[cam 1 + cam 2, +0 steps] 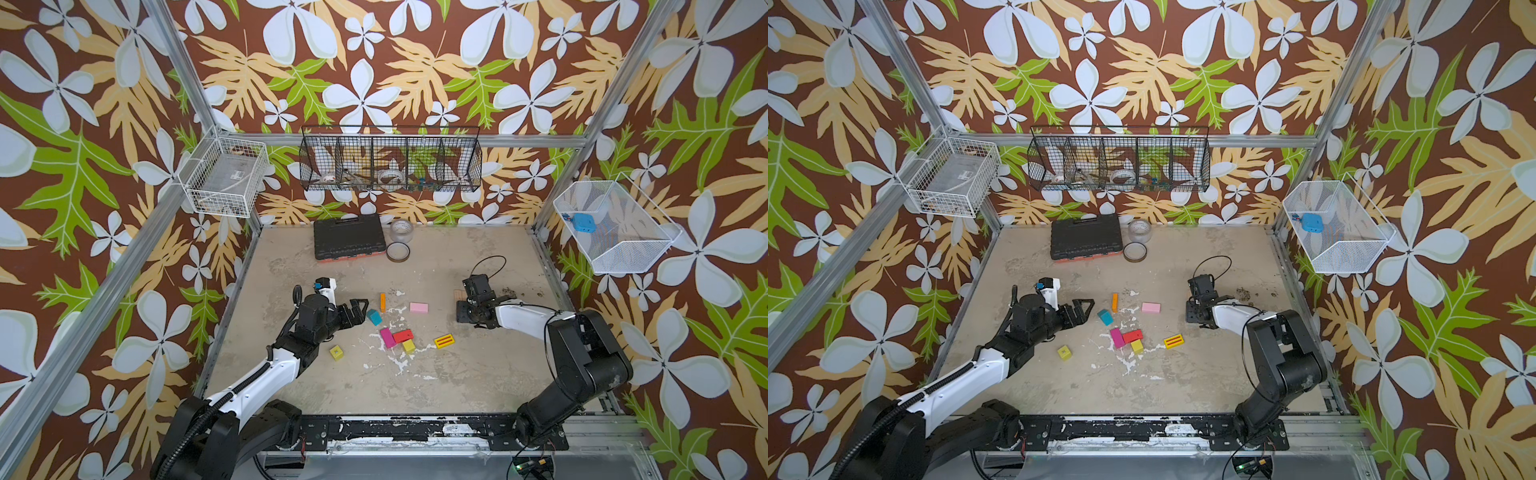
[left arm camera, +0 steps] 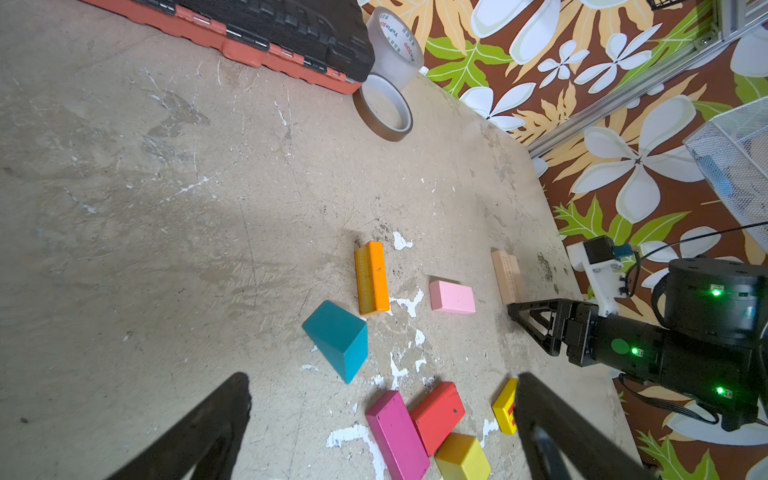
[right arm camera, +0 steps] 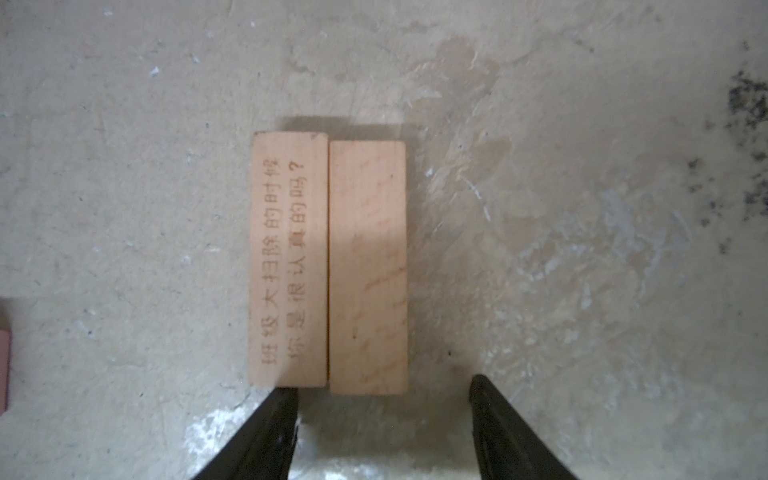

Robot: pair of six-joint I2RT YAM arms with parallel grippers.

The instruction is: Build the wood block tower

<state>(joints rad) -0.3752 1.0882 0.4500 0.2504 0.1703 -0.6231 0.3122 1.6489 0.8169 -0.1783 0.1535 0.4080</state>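
Currently loose on the bare tabletop (image 1: 478,374), around its centre in both top views: wood blocks (image 1: 1133,336), all lying flat in a single layer. Orange plank (image 1: 382,301) at 12 o'clock of the group; pink block (image 1: 419,307) at its 3 o'clock, apart; teal wedge (image 1: 374,316) at its 7 o'clock, near. Toward 6 o'clock, a touching cluster: magenta block (image 1: 387,337), red block (image 1: 403,335) against its 3 o'clock side, plain yellow block (image 1: 409,345) at the red one's 5 o'clock corner. Red-striped yellow block (image 1: 444,341) at 3 o'clock of the cluster, apart; marked yellow cube (image 1: 336,353) at 8 o'clock, well apart. Two tan planks (image 1: 458,296) at 2 o'clock of the pink block, side by side, touching along their long edges: engraved plank (image 3: 286,259), plain plank (image 3: 368,268).

Left gripper (image 1: 360,311): at 9 o'clock of the teal wedge, near it, pointing to 3 o'clock; spread to full width, holds nothing. Right gripper (image 3: 383,399): pointing down above the tan planks' 6 o'clock end; fingers partly spread, wider than one plank, one fingertip (image 3: 282,409) at the engraved plank's end, the other clear of the plain plank's outer edge; grips nothing.

Black tool case (image 1: 347,239) at 12 o'clock of the tabletop; clear tape roll (image 1: 401,230) and amber tape roll (image 1: 398,252) at its 3 o'clock side.
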